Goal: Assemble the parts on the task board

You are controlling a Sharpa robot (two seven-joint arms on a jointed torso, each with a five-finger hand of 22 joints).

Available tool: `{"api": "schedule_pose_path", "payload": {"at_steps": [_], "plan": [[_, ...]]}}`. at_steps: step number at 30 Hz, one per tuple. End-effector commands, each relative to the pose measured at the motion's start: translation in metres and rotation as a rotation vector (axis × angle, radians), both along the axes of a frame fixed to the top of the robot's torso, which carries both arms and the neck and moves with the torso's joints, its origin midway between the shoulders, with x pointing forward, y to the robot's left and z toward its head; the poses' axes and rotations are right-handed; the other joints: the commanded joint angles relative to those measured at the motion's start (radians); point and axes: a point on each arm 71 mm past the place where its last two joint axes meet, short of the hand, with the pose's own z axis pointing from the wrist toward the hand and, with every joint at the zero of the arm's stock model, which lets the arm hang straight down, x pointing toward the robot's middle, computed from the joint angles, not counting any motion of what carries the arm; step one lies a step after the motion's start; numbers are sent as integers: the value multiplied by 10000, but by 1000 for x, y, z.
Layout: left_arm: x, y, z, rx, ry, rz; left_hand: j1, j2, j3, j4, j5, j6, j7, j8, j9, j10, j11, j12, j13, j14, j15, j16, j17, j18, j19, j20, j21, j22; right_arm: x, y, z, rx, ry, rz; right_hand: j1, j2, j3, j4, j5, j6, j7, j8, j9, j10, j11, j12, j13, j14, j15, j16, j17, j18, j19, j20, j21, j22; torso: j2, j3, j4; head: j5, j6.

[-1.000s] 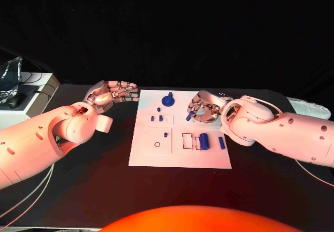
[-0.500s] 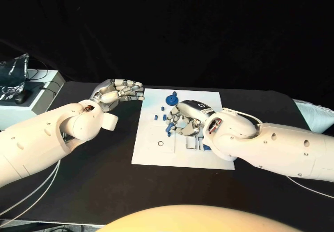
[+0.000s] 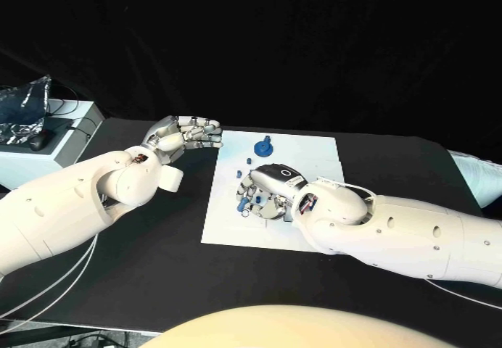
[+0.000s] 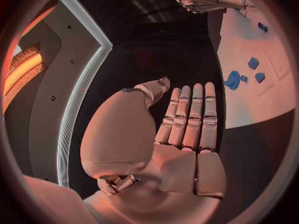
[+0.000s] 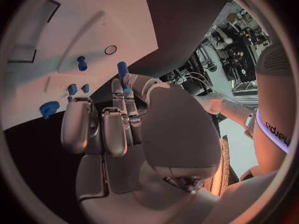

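The desk (image 3: 157, 232) was black and carried the white task board (image 3: 236, 232) near its middle, lying flat, its long sides running away from the robot. Bare black desk surface showed on both sides of the board and in front of it. At the desk's far left edge, a white box (image 3: 47, 148) stood just beside it; whether it touched the desk could not be told.

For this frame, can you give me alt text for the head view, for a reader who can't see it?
The robot's right hand reaches over the middle of the white task board on a black table, pinching a small blue part in its fingertips. The left hand hangs beside the board's far left corner, holding nothing. A blue gear-like part and small blue pegs sit further back.
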Motion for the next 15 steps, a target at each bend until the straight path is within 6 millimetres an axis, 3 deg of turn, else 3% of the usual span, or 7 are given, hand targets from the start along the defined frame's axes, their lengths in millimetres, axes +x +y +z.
{"api": "schedule_pose_path", "payload": {"at_steps": [1, 9, 15], "plan": [[0, -1, 1, -253, 57, -24, 86, 10, -45, -10, -46, 32, 25, -39, -16, -31, 4, -23, 10, 72, 4, -43, 17, 38, 82, 2, -21, -9, -2, 2, -3, -392, -430, 352, 77, 198, 56, -27, 26, 63, 34, 169, 476, 405, -347, 5, 6, 320, -70, 15, -9, -91, 369, -95, 33, 788, 5, 17, 9, 40, -22], [0, 1, 1, -233, 59, 11, 86, 10, -45, -10, -46, 32, 25, -39, -16, -31, 4, -23, 10, 72, 4, -43, 17, 38, 82, 2, -21, -9, -3, 1, -9, -702, -503, 380, 64, 197, 76, -50, 29, 52, 38, 177, 491, 403, -343, -2, 5, 319, -68, 14, -14, -88, 365, -94, 19, 783, 5, 30, -29, 86, -83], [0, 1, 1, -221, 54, 7, 86, 10, -45, -10, -46, 32, 25, -39, -16, -31, 4, -23, 10, 72, 4, -43, 17, 38, 82, 2, -21, -9, -2, 0, -11, -944, -527, 408, 52, 194, 87, -66, 30, 43, 42, 183, 502, 401, -340, -7, 4, 321, -66, 20, 0, -94, 370, -94, 48, 800, 3, 28, -22, 66, -142]]}}
